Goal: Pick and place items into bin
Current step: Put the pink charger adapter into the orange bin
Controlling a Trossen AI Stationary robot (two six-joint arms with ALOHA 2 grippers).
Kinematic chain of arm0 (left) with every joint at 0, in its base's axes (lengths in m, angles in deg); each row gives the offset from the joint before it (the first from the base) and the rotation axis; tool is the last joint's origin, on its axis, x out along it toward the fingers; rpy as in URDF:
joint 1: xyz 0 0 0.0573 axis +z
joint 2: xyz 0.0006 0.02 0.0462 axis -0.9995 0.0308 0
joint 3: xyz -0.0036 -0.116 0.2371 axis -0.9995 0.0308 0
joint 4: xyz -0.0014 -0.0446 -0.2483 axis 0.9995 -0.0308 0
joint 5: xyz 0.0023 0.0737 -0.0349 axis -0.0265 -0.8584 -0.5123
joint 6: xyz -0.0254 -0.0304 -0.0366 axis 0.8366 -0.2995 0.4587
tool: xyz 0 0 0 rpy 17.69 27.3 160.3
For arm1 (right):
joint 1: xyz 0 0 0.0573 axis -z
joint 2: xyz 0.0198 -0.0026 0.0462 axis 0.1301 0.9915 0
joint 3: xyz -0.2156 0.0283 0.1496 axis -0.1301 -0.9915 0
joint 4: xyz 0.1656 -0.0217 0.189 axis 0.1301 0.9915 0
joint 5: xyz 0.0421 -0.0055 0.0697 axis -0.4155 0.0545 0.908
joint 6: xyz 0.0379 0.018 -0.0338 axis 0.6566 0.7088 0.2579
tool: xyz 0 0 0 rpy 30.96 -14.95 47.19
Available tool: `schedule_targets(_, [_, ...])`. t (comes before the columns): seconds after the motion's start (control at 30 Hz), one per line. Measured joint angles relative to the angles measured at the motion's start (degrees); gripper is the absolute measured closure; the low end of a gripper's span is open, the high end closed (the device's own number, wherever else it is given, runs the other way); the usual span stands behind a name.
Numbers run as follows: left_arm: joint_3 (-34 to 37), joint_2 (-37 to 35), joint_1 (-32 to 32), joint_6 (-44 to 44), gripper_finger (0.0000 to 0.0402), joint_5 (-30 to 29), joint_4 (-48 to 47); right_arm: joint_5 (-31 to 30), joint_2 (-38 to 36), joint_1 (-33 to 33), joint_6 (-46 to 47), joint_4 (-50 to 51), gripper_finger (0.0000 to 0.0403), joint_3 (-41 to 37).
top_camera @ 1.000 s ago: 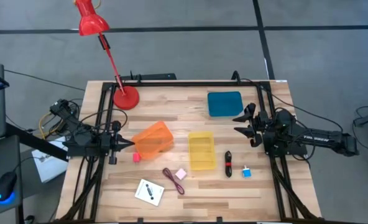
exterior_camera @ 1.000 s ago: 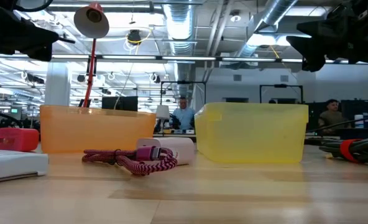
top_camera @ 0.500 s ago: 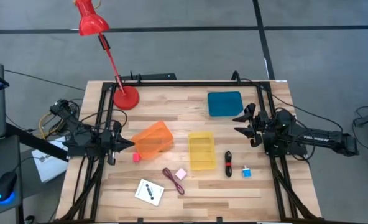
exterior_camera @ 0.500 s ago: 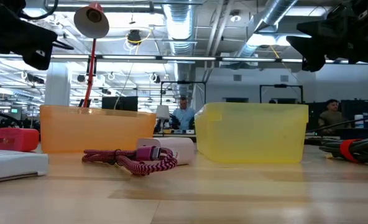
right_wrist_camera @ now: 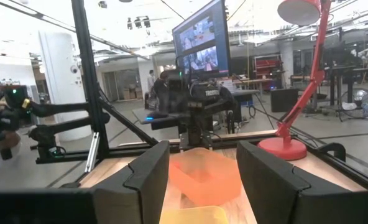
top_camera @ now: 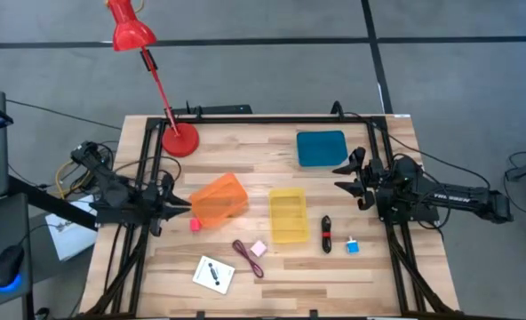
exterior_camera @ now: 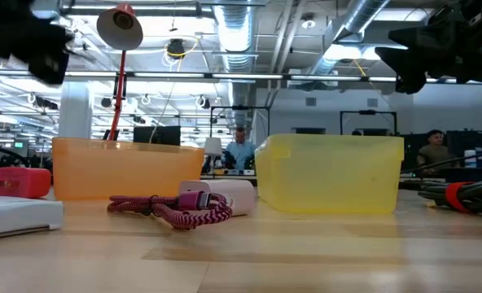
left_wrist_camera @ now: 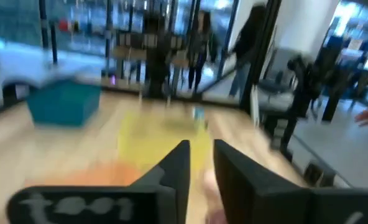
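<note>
Left gripper nearly clenched beside orange bin, above pink cube; right gripper released, right of yellow bin.

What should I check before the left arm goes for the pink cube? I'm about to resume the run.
1. Left gripper empty, jaws nearly closed: not ok, open first.
2. Pink cube lies free on the table, beside the orange bin: ok.
3. Orange bin turned at an angle but flat on the table: ok.
4. Yellow bin upright and empty: ok.
5. Right gripper open, clear at the table's right side: ok.
</note>
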Motion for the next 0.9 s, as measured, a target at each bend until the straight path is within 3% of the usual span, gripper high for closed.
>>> schedule_targets(0.2, [-11.2,3.2,0.0,-8.4,0.0277,-2.3,-8.4,0.0,0.0,0.0,0.0,0.1,0.0221,0.0])
schedule_targets(0.5, [-24.8,19.5,0.0,2.6,0.0268,-3.0,-22.8,0.0,0.0,0.0,0.0,0.1,0.0221,0.0])
schedule_targets(0.7, [-29.5,32.2,0.0,3.9,0.0268,-3.4,-24.9,0.0,0.0,0.0,0.0,0.1,0.0221,0.0])
schedule_targets(0.9, [-30.7,39.3,0.0,12.2,0.0268,1.4,-24.7,0.0,0.0,0.0,3.1,-0.3,0.0221,0.0])
